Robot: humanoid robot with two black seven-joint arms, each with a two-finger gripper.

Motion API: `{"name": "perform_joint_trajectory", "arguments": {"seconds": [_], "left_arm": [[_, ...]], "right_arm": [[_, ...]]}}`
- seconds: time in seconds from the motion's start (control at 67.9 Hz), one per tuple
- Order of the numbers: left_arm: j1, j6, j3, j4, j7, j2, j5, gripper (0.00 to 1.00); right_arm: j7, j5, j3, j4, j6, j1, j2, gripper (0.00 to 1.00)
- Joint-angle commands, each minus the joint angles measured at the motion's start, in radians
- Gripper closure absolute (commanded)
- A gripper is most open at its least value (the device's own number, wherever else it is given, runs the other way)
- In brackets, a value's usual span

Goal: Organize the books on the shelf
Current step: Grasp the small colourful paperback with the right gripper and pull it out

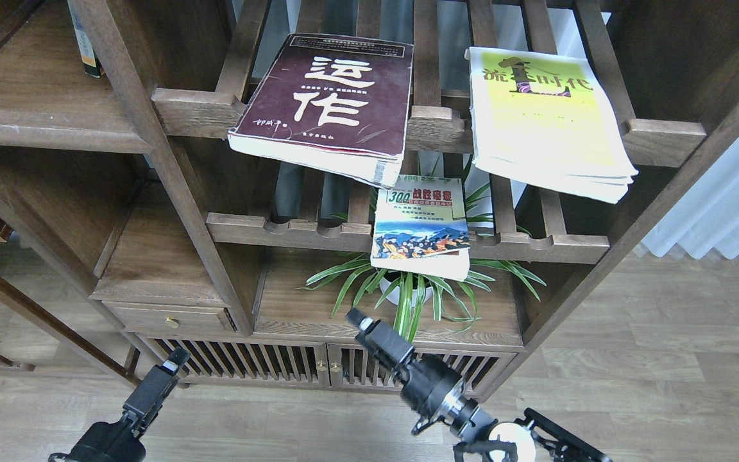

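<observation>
Head view: our right gripper [360, 319], black two-finger, sits low at about 6 o'clock, seen side-on and dark, so we cannot tell whether the jaws stand wide or narrow; nothing in it that we can see. Our left gripper [176, 359], black with a pale tip, is down at 7 o'clock, also too small to read, and well apart from every book.

Just above the right gripper is a green spider plant in a white pot [408, 289], on a lower board. Over it, at centre, the small paperback with a blue crowd picture and "300" [419, 228] overhangs the front rail of the lower slatted wooden rack [536, 247], tilted toward us.

At 12 o'clock the thick maroon paperback with big white Chinese characters [328, 102] lies flat on the upper slatted rack [196, 109], corner past the rail. At 1 o'clock the thin yellow-green paperback [546, 122] also overhangs, pages sagging.

The solid flat dark-brown wooden shelf [36, 102] is at 10 o'clock, bare in front.

Risks, we judge: a nudge from below tips the "300" book onto the plant; leaves snag the fingers; thin yellow pages splay or slip in a pinch; slats catch a dragged cover.
</observation>
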State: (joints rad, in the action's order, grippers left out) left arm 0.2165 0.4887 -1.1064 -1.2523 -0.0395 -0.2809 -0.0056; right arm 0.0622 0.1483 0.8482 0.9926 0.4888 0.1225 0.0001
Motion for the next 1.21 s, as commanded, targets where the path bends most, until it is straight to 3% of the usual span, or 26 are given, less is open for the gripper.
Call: {"name": "perform_joint_trajectory", "arguments": {"seconds": [0.0,0.28,0.427,0.574,0.839,0.898,0.942,0.986,1.192], "left_arm": [[0.001,0.000,-0.016,0.001,0.000,-0.001,-0.002,0.00],[0.001,0.000,-0.021,0.008,0.000,0.000,-0.005,0.00],[0.000,0.000,-0.041,0.034,-0.002,0.000,-0.005,0.00],[0.000,0.000,-0.070,0.048,-0.003,0.000,-0.005,0.00],[0.000,0.000,-0.073,0.050,-0.003,0.000,-0.024,0.00],[0.000,0.000,-0.073,0.051,-0.003,0.000,-0.031,0.00],[-0.002,0.000,-0.073,0.054,-0.003,0.000,-0.036,0.00],[-0.002,0.000,-0.073,0.056,-0.003,0.000,-0.036,0.00],[0.000,0.000,-0.073,0.056,0.000,0.000,-0.036,0.00]], "right_arm": [[0.053,0.011,0.009,-0.003,0.000,0.031,0.000,0.00],[0.080,0.031,0.055,-0.005,0.000,0.062,0.000,0.01],[0.093,0.042,0.071,-0.005,0.000,0.062,0.000,0.08],[0.110,0.070,0.071,-0.005,0.000,0.059,0.000,0.33],[0.110,0.070,0.068,-0.008,0.000,0.052,0.000,0.52],[0.110,0.070,0.069,-0.008,0.000,0.049,0.000,0.63],[0.111,0.074,0.072,-0.008,0.000,0.045,0.000,0.83],[0.116,0.085,0.074,-0.006,0.000,0.037,0.000,0.95],[0.120,0.100,0.074,-0.005,0.000,0.026,0.000,0.96]]}}
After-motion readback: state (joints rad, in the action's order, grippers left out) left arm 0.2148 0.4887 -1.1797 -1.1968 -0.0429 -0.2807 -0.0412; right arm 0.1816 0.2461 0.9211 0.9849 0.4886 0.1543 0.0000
